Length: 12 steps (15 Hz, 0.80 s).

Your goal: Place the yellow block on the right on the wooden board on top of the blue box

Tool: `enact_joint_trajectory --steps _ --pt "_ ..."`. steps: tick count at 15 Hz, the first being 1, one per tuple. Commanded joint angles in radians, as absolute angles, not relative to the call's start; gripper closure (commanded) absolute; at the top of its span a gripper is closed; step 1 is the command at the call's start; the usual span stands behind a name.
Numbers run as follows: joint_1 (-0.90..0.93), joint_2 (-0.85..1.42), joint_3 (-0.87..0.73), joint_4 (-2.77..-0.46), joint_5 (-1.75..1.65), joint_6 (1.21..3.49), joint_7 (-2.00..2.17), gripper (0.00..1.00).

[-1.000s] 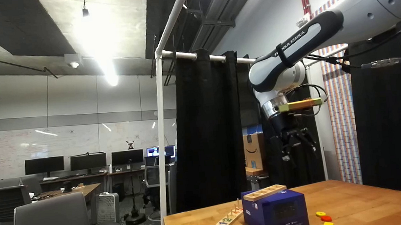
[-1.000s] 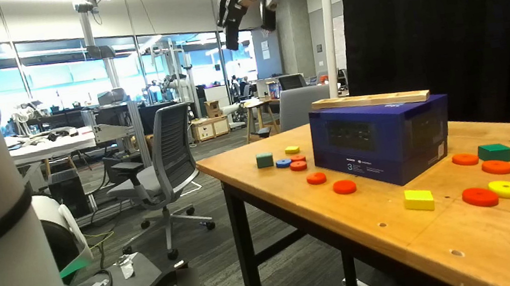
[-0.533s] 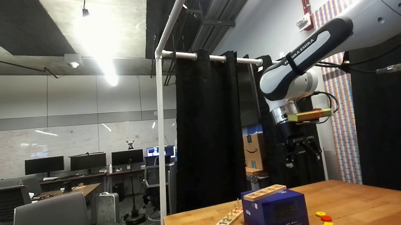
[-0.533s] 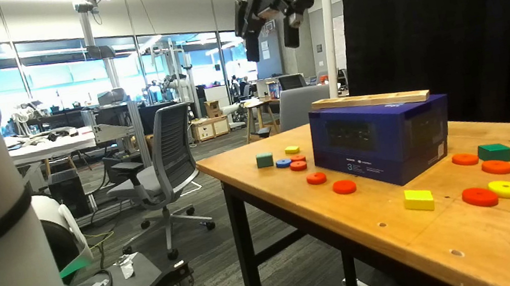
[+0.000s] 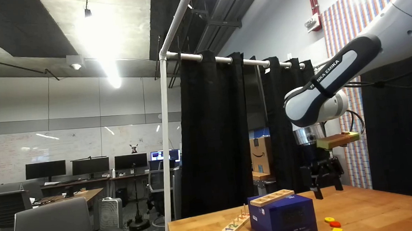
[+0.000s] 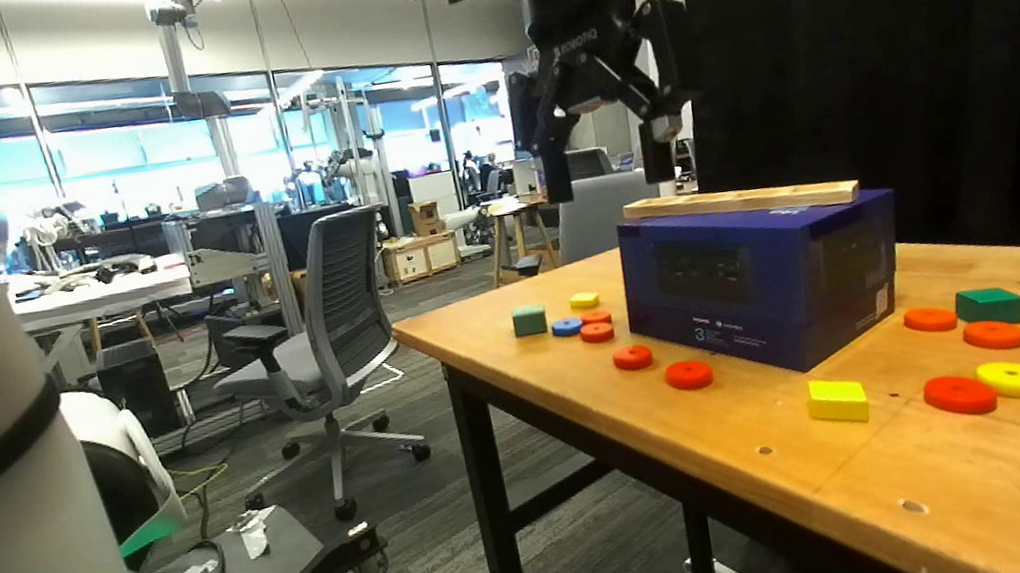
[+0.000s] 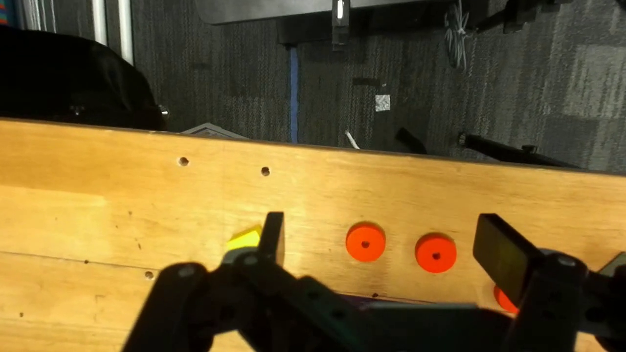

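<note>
Lower and further right than half a second ago in both exterior views, the gripper [image 6: 608,176] is now hanging upright rather than tilted, while everything on the table [image 6: 741,409] is staying put. Its jaws are standing wide apart with nothing between them, presumably so that they can straddle something small from above. At the near right, the yellow block [image 6: 837,400] is lying on the table, touching neither the blue box [image 6: 763,289] nor the nearby red disk [image 6: 960,395], so its sides are offering room for a pinch. In the wrist view it is showing just outside the jaws, partly hidden by one, so the next move is probably calling for a sideways shift. The wooden board [image 6: 740,201] is resting on top of the blue box, which is serving as a raised stand, so carrying the yellow block over is likely demanding extra lift.
</note>
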<state>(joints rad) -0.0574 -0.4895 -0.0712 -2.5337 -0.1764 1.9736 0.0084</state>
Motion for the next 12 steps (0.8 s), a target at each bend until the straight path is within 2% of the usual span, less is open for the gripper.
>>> enact_joint_trajectory --steps 1,12 --pt "-0.081 -0.465 -0.111 -2.586 -0.185 2.123 -0.065 0.0" --pt "-0.105 -0.218 -0.222 -2.494 -0.238 2.276 -0.521 0.0"
